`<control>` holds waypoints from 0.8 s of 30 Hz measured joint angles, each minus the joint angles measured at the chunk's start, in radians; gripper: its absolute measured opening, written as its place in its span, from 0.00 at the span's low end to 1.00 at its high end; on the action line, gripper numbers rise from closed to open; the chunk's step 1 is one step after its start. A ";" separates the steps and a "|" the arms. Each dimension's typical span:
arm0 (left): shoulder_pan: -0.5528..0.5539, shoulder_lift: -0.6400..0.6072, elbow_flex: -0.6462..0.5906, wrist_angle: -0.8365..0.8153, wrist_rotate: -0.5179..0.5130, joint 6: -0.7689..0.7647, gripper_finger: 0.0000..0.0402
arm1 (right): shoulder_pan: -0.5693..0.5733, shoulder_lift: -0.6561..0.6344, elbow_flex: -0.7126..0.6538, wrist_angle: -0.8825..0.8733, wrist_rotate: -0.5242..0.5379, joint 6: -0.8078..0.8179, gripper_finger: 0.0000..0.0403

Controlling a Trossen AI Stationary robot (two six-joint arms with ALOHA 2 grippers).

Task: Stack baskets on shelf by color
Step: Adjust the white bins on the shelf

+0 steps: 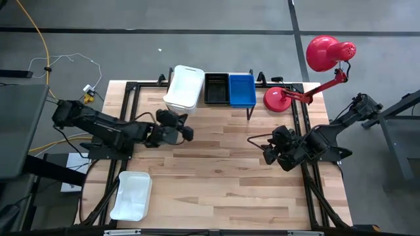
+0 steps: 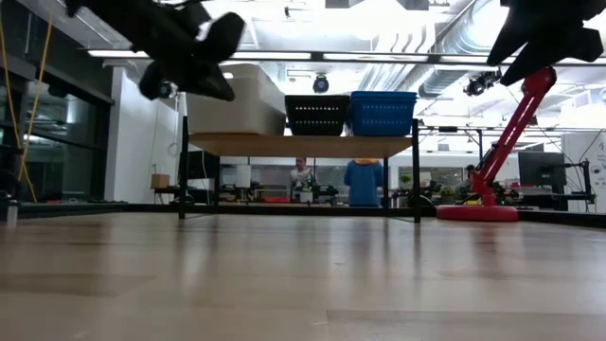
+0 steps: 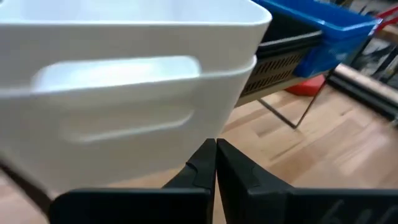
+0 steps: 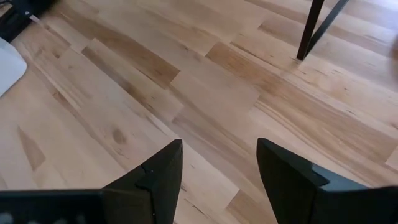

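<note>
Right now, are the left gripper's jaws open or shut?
Shut: the left gripper shows its jaws pressed together, empty, just short of the white baskets.

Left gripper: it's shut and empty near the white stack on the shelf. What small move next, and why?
Probably move the left gripper forward to the white stack, to push it into place. The white stack, black basket and blue basket already sit on the shelf, so only the lone white basket at the table's near left corner remains. The right gripper waits open.

A light wooden table (image 1: 216, 170) stands on grey floor (image 1: 197, 52). A red desk lamp (image 1: 315, 72) is at upper right. Behind, ceiling lights (image 2: 379, 19) shine, with windows (image 2: 38, 142) at left.
</note>
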 joint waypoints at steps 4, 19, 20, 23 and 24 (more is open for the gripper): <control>0.041 0.066 0.052 0.000 0.035 0.051 0.00 | -0.003 0.000 0.000 0.000 -0.004 -0.017 0.48; 0.134 0.191 0.100 0.245 0.104 0.246 0.00 | -0.003 0.000 0.000 0.000 -0.010 -0.023 0.48; 0.141 0.192 0.100 0.245 0.106 0.257 0.00 | -0.003 0.000 0.000 0.000 -0.010 -0.024 0.48; 0.167 0.192 0.100 0.250 0.123 0.268 0.00 | -0.003 0.000 0.000 0.000 -0.010 -0.024 0.48; 0.176 0.192 0.100 0.251 0.138 0.268 0.00 | -0.003 0.000 0.000 0.000 -0.010 -0.024 0.48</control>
